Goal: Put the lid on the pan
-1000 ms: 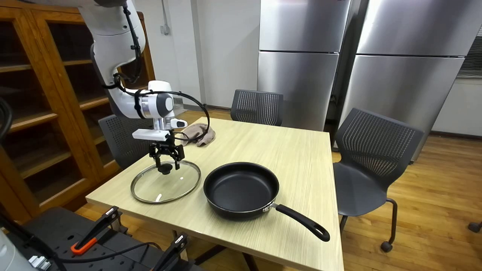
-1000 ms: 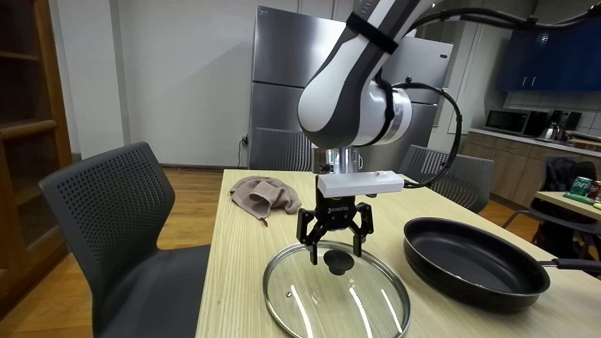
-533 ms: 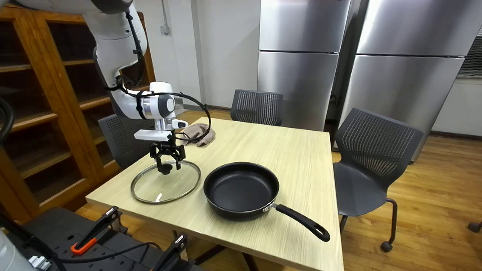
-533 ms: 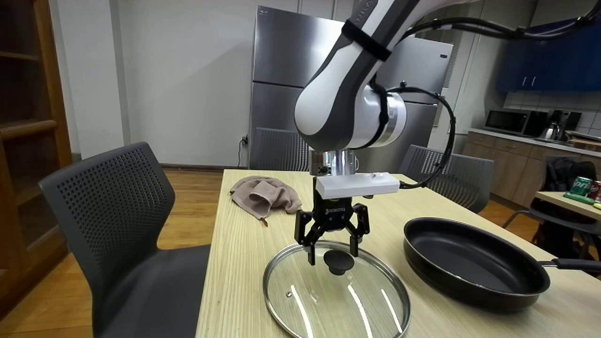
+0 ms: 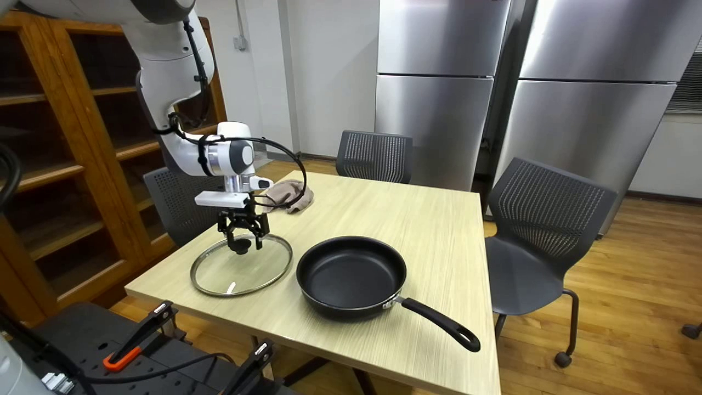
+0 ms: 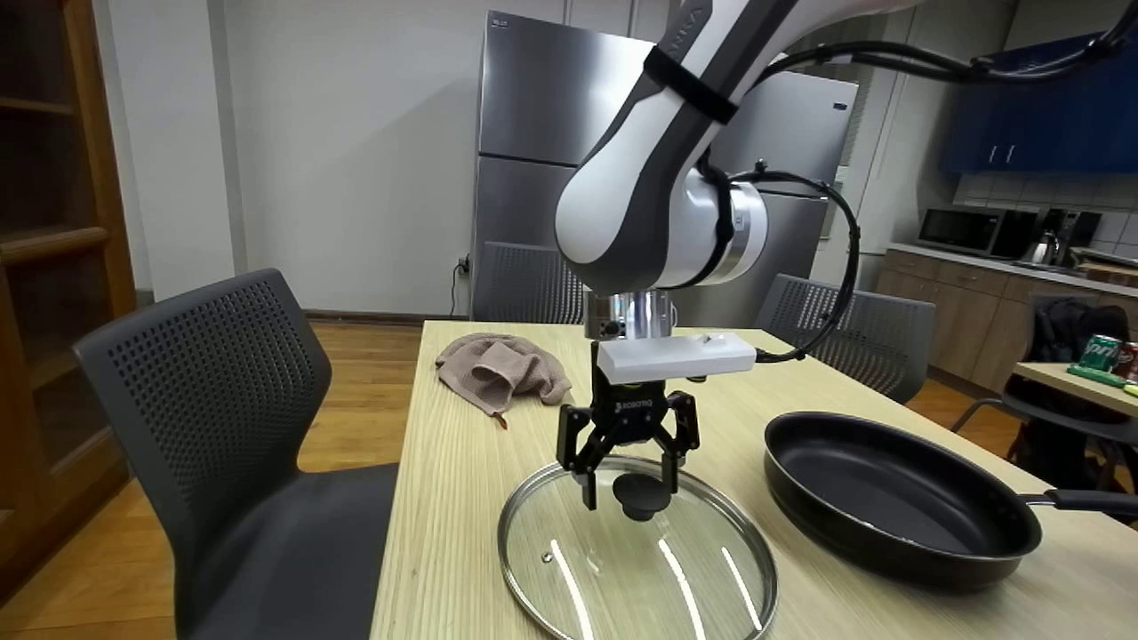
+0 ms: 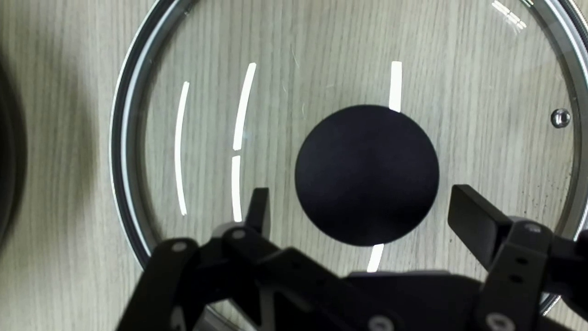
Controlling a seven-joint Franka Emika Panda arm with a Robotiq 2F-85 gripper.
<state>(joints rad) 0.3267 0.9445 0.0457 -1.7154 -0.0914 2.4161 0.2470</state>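
gripper (image 6: 630, 489) is over the glass lid (image 6: 622, 578), fingers (image 7: 475, 220) spread, one on each side of the dark knob (image 7: 366, 174); wrist view shows a gap on both sides, so grasping nothing. fingertip height over the glass hard to tell. lid lies flat on the light wood table (image 5: 428, 219), knob up, thin metal rim (image 7: 123, 138), wood grain showing through the glass. black pan (image 5: 351, 277) sits upright just beside it, a strip of table between, handle (image 5: 441, 325) pointing away from the lid. crumpled taupe cloth (image 6: 502, 369) on the same table, apart from lid and pan. dark chairs (image 5: 548, 219) stand around, two steel fridges (image 5: 433, 120) behind, in both exterior views. green can (image 6: 1101, 353) on another table (image 6: 1049, 372), far side, in an exterior view.
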